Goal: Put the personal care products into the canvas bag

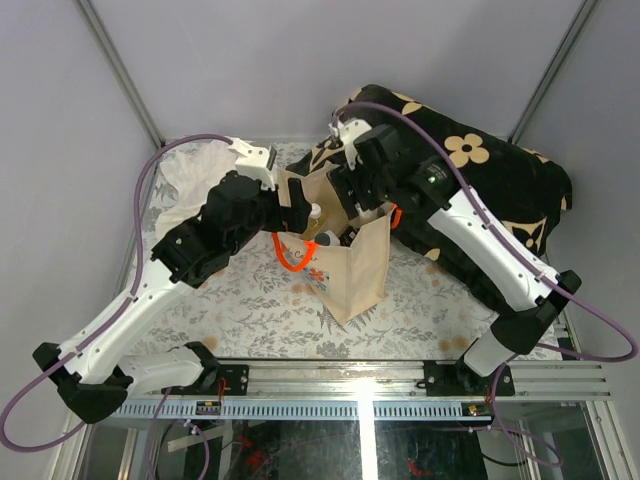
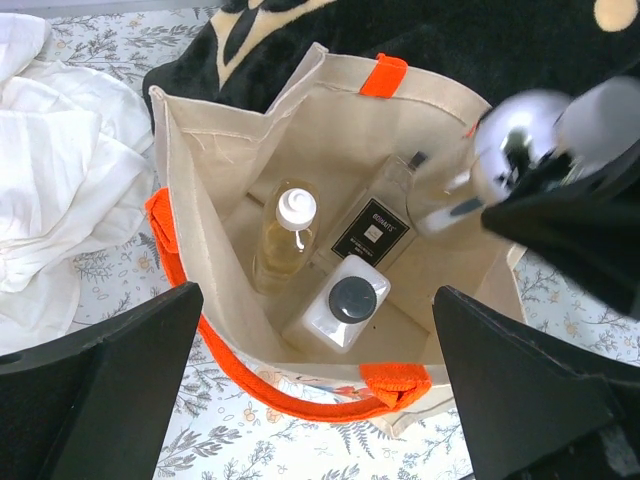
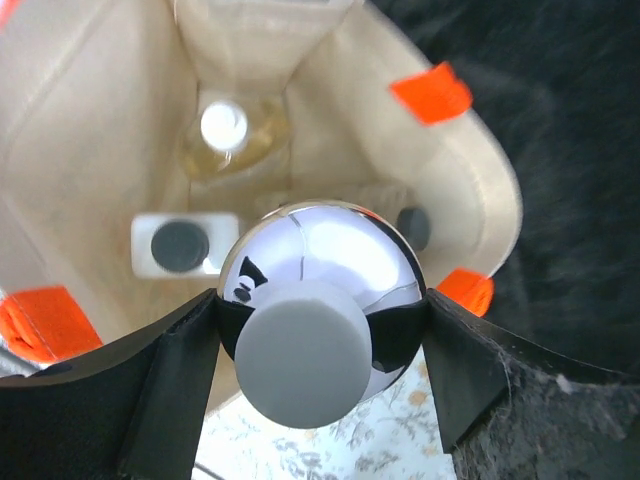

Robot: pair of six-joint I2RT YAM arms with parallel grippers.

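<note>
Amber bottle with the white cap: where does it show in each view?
Top external: amber bottle in the mouth of the canvas bag, near centre.
Left wrist: amber bottle centre-left, inside the bag.
Right wrist: amber bottle upper left of centre, blurred.
Shared landmark: the bag's orange tabs.

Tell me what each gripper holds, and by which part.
The right gripper clamps the squat round bottle by the sides of its shiny body, over the canvas bag. The left gripper is open and holds nothing.
</note>
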